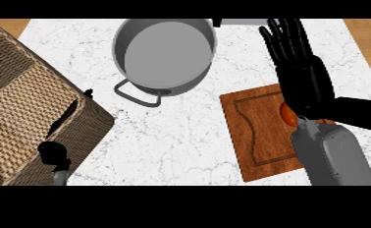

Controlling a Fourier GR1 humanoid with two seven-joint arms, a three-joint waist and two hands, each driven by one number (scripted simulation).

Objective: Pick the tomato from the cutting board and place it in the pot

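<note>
A grey steel pot (165, 55) stands at the back middle of the counter, with nothing inside. At the right lies a brown wooden cutting board (253, 133). The tomato (287, 114) shows only as an orange-red sliver on the board, mostly hidden under my right hand (304, 82). That hand hovers over the board's far right part, open, its straight fingers pointing away past the board's far edge. My left hand (52, 152) shows at the lower left, partly hidden by a basket, with straight fingers up.
A large woven wicker basket (36, 104) fills the left side and overlaps the counter's edge. The pot's loop handle (136, 94) points toward me. White marble counter (174, 138) lies between basket and board.
</note>
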